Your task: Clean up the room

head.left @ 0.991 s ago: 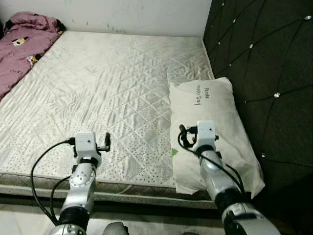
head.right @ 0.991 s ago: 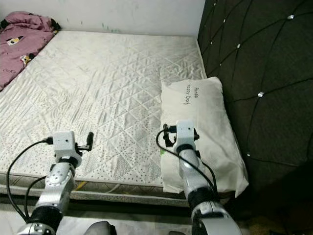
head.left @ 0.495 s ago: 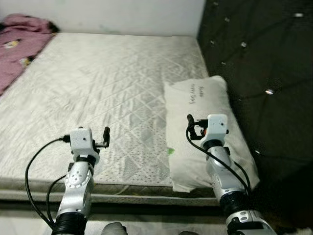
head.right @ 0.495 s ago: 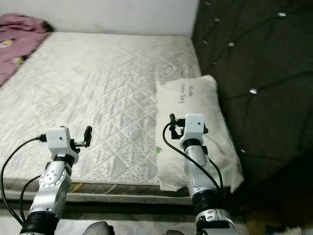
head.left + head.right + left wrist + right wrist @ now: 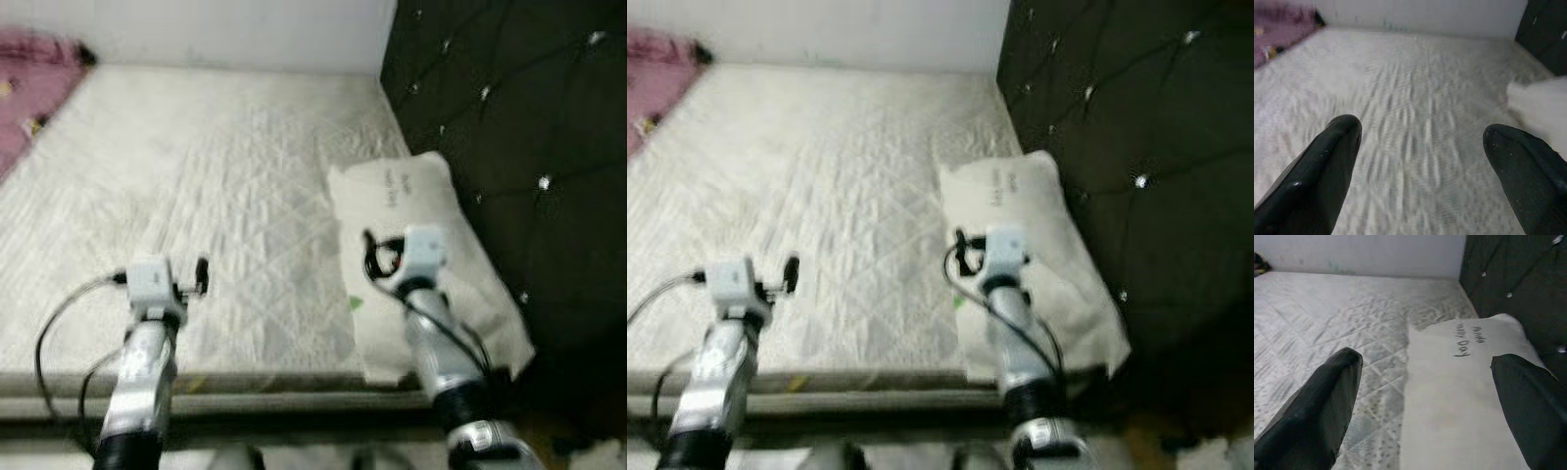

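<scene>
Mattress (image 5: 225, 186): pillow (image 5: 1459, 396) beneath right pincer (image 5: 1422, 377)

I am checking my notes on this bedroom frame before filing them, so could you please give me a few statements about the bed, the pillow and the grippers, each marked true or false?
1. The pillow lies on the mattress beside the dark tufted headboard. True.
2. The right gripper is shut on the pillow. False: its fingers are spread open above it and hold nothing.
3. The left gripper is open over bare mattress. True.
4. The pink blanket covers the pillow. False: it lies at the mattress's far left corner, well away from the pillow.
5. The pillow bears dark handwriting. True.
</scene>
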### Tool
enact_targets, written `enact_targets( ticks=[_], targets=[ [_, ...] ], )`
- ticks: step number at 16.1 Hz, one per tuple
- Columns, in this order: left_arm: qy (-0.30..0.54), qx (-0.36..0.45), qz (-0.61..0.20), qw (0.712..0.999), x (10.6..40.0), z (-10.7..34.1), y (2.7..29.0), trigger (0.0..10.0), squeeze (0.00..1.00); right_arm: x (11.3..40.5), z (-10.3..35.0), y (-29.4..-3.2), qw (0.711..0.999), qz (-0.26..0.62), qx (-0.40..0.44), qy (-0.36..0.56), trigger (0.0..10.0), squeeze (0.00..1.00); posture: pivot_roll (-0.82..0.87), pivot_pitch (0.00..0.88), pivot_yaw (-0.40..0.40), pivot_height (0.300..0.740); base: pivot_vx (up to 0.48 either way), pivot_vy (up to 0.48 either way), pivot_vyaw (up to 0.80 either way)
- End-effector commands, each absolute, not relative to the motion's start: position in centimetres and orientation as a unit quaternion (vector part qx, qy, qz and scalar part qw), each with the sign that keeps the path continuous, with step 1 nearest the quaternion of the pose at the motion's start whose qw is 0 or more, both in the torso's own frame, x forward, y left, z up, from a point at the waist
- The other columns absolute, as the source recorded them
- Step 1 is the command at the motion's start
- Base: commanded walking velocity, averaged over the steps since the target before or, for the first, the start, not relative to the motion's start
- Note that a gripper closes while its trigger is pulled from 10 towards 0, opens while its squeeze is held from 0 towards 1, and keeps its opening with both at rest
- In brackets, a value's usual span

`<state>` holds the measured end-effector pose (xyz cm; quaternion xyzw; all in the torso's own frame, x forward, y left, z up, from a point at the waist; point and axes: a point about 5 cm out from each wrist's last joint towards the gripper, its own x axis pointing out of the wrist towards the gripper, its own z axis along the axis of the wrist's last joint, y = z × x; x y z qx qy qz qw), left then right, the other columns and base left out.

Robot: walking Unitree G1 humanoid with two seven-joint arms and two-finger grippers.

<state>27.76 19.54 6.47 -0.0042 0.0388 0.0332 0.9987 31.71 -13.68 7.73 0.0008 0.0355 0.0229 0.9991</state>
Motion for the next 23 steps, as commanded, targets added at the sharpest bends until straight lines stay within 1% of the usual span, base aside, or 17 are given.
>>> enact_targets(
  ticks=[1,6,16,23],
  targets=[
    [0.044,-0.011,0.025,0.999,27.82,6.4,18.81,10.0,0.0,31.71,7.82,-14.7,0.999,0.008,0.002,0.04,10.0,0.0,-0.06,0.0,-0.03,0.74,0.0,0.48,0.0],
    [0.047,-0.031,0.041,0.998,27.81,6.41,19.24,10.0,0.0,31.85,7.96,-14.56,0.999,0.013,0.002,0.043,10.0,0.0,-0.06,0.0,-0.033,0.74,0.0,0.48,0.0],
    [0.043,-0.026,0.048,0.998,28.14,6.56,19.35,10.0,0.0,32.22,7.88,-14.43,0.999,0.02,0.001,0.049,10.0,0.0,-0.06,0.0,-0.041,0.74,0.0,0.48,0.0],
    [0.045,-0.024,0.05,0.997,28.53,6.62,19.61,10.0,0.0,32.56,8.01,-14.08,0.999,0.025,0.001,0.048,10.0,0.0,-0.06,0.0,-0.033,0.74,0.0,0.47,0.0]
  ],
)
